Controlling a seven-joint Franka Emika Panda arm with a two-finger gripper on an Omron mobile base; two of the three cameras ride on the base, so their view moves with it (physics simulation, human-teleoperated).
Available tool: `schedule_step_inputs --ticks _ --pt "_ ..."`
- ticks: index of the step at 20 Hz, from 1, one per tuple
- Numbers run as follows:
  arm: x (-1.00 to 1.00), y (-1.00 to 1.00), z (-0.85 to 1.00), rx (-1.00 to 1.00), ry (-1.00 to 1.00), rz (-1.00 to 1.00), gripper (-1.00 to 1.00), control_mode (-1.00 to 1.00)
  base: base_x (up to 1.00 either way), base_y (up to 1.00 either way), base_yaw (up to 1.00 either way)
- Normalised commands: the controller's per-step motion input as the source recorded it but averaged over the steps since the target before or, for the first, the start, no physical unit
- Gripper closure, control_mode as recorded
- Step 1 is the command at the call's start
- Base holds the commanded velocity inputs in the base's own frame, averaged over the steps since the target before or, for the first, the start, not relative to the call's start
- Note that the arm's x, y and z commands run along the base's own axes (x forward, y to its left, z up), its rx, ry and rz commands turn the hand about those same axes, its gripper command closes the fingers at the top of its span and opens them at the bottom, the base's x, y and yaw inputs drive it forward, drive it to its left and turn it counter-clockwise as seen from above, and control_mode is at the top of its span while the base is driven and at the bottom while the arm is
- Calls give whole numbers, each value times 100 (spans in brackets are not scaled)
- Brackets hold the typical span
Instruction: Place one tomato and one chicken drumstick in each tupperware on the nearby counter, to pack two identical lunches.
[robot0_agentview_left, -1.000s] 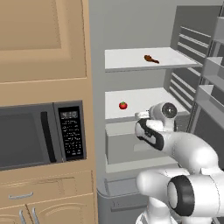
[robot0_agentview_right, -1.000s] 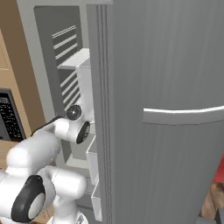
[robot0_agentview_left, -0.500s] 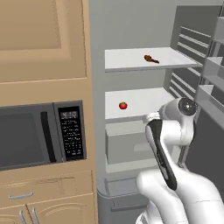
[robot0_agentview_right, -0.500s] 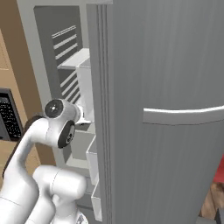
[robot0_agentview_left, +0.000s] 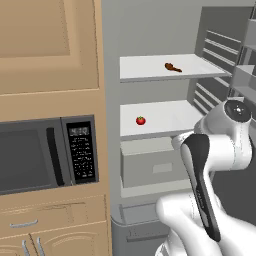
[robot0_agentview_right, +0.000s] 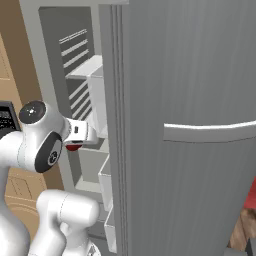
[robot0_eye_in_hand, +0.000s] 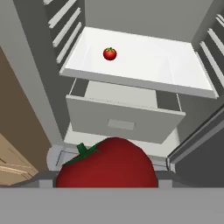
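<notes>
So the open fridge (robot0_agentview_left: 165, 30) stood before the arm, its matt grey walls ribbed with shelf rails. In the left base view a brown drumstick (robot0_agentview_left: 172, 67) lay on the upper shelf (robot0_agentview_left: 150, 70), toward its 2 o'clock side and well back from the front lip. A small round red tomato (robot0_agentview_left: 141, 120) sat on the middle shelf (robot0_agentview_left: 170, 117), about halfway back at about 9 o'clock, with bare white shelf all around it. Below, a plain boxy drawer (robot0_agentview_left: 155, 165) was pulled out a little. In the hand view a second tomato (robot0_eye_in_hand: 107, 168), glossy red with a green stalk, sat right at the gripper (robot0_eye_in_hand: 107, 175), at 6 o'clock; it seemed pinched there, though the finger tips were hidden behind it. In the right base view a red sliver of that tomato (robot0_agentview_right: 73, 147) showed under the wrist, close to the smooth grey fridge door (robot0_agentview_right: 190, 125) with its curved handle. At 9 o'clock of the fridge, a black microwave (robot0_agentview_left: 45, 155) sat in tan wooden cabinets (robot0_agentview_left: 50, 45).
</notes>
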Motion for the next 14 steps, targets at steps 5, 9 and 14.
schedule_step_inputs --ticks 5,9,14 --pt "-56 0 89 0 21 1 100 -100 0 0 0" --pt "-45 10 51 -4 25 0 100 -100 0 0 0" --pt "0 0 0 0 0 0 100 100 -97 24 0"
